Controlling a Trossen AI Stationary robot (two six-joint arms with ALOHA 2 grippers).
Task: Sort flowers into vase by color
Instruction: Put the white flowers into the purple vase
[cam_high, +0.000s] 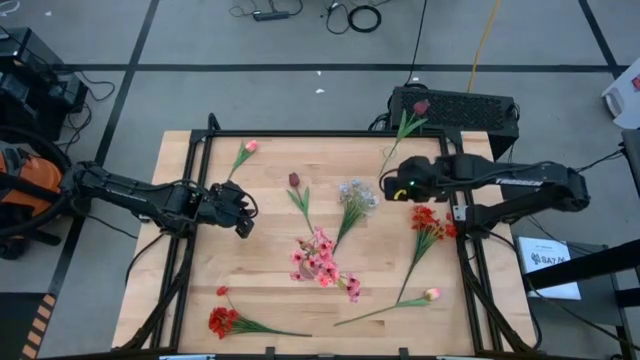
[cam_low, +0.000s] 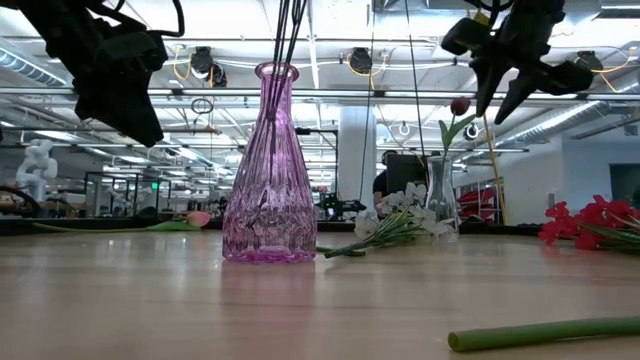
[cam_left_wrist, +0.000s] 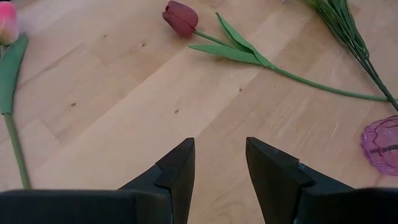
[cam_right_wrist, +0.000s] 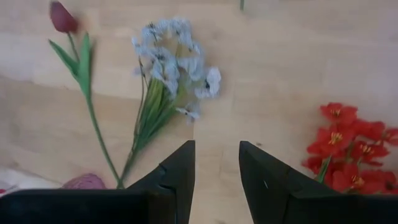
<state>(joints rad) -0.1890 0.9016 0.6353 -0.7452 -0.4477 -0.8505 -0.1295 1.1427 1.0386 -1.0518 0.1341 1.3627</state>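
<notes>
Near the middle of the wooden table (cam_high: 270, 300) stands a purple glass vase (cam_low: 269, 170) with pink flowers (cam_high: 318, 262) above it. Just beside the vase lie a dark red tulip (cam_high: 294, 181) and a pale blue-white spray (cam_high: 356, 194). Farther from the vase lie red sprays (cam_high: 428, 220) and (cam_high: 222, 322), and two pink tulips (cam_high: 249, 147) and (cam_high: 431, 294). The left gripper (cam_left_wrist: 217, 167) hovers left of the vase, fingers narrowly parted, empty. The right gripper (cam_right_wrist: 214, 167) hovers right of the vase beside the pale spray, likewise narrowly parted and empty.
</notes>
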